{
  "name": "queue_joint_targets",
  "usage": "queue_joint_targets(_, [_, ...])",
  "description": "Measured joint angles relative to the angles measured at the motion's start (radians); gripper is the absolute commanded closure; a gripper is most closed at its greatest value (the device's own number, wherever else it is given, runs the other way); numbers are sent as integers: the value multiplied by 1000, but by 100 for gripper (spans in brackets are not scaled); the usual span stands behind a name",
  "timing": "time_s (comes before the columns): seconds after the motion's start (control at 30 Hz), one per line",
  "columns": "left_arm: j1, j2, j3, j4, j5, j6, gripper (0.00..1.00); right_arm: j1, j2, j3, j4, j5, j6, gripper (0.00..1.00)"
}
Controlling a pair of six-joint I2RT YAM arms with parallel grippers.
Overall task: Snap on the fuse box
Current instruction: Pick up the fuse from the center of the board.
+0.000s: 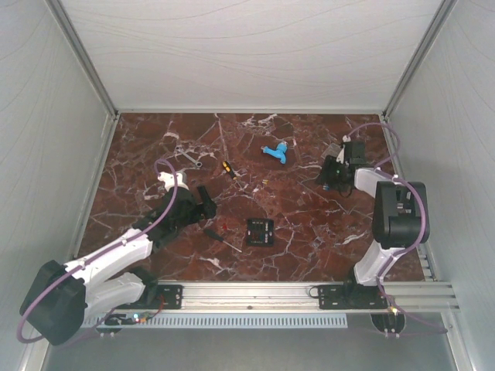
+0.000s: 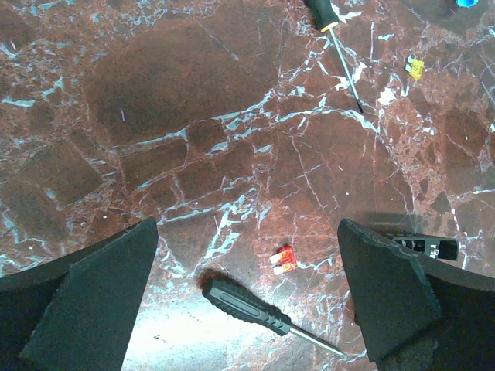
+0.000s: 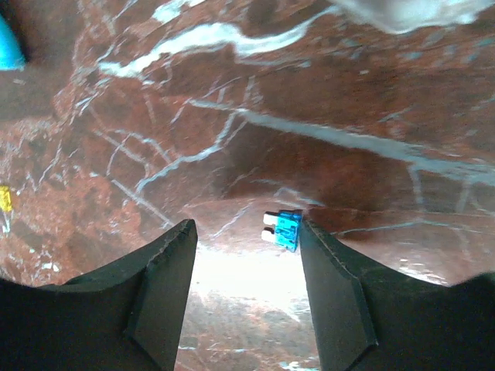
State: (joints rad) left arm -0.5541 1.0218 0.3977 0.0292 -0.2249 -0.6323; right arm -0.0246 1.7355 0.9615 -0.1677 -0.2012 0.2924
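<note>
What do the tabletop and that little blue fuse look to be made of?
Tabletop: glossy red-brown stone with white veins, marble or a printed imitation; glare spots show the polish. Blue blade fuse: translucent blue plastic body; two pale prongs, probably metal.

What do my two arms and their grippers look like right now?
The left arm and right arm have white link shells, black joint housings, and a purple cable looped along each. The left gripper and right gripper are black, with matte wedge-shaped fingers.
</note>
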Motion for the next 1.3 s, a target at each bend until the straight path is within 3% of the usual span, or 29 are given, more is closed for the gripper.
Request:
queue_joint_targets(0.37, [0, -14, 0, 0, 0, 0, 0, 116, -18, 1, -59, -11, -52, 45])
queue_joint_targets(0.83, [0, -14, 0, 0, 1, 0, 0, 132, 41, 113, -89, 58, -133, 46])
queue_joint_targets(1.3, [0, -15, 0, 0, 13, -3, 0, 177, 35, 69, -92, 55, -140, 49])
